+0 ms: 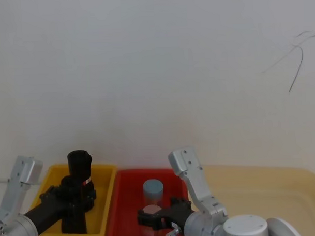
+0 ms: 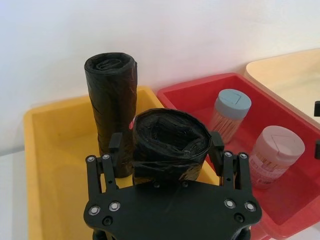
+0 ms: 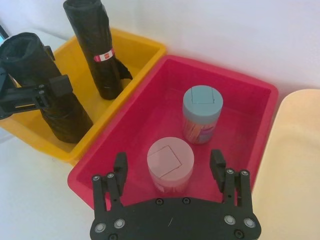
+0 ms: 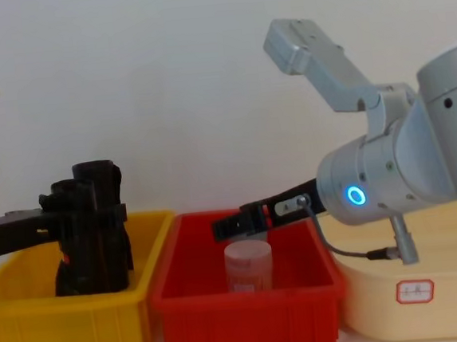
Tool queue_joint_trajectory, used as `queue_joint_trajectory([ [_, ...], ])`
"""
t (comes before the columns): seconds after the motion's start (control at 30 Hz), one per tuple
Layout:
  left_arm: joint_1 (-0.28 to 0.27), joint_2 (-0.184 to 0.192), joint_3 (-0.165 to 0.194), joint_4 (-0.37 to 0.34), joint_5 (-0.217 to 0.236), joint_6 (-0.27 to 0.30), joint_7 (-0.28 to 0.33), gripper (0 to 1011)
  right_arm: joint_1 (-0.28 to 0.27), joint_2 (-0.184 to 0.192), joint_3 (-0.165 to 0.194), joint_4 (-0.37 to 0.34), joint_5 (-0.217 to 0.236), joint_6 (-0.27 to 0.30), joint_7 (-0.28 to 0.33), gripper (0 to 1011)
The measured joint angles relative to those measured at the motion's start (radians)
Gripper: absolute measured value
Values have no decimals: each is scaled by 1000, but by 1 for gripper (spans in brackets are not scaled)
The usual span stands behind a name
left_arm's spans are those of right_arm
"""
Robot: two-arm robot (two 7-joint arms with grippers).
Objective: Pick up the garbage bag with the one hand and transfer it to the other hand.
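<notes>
Two black rolls stand inside the yellow bin [image 1: 109, 176] in the head view: the garbage bag [image 1: 74, 218] at the near side of the bin, and a second roll [image 1: 79, 164] with a red-white label behind it. The left gripper [image 1: 72, 193] reaches into the yellow bin and clamps the garbage bag near its top. The right gripper [image 1: 156, 217] hangs over the red bin [image 1: 123, 176], which touches the yellow bin on the right side. In the left wrist view the two fingers [image 2: 116, 145] press on both sides of the garbage bag [image 2: 170, 131], and the second roll [image 2: 112, 100] stands upright just behind, deeper in the yellow bin [image 2: 50, 150]. In the right wrist view the right gripper [image 3: 168, 161] is spread wide with nothing in it, above a pink-lidded jar [image 3: 170, 172]; a blue-lidded jar [image 3: 201, 112] stands farther back, both outside the yellow bin [image 3: 142, 50]. In the chest view the garbage bag [image 4: 82, 256] is upright with its lower end below the rim of the yellow bin [image 4: 74, 328], and I cannot tell if it touches the floor.
</notes>
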Motion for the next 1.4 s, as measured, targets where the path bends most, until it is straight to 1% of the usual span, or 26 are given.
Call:
queue_joint_trajectory([
  [0.4,-5,0,10,9,4,-6,4,1001,20,-25,3,69,1,-18,14,1001],
  [0.77,-7,0,14,12,6,-8,5,1001,43,-41,1,137,-9,-46,27,1002],
  [1.13,-8,0,15,13,6,-9,6,1002,59,-47,1,191,-24,-67,36,1001],
  [1.33,-8,0,16,14,6,-10,6,1002,63,-47,2,208,-29,-78,41,1001],
  [1.4,-8,0,16,14,6,-10,6,962,64,-46,2,214,-31,-81,42,1001],
])
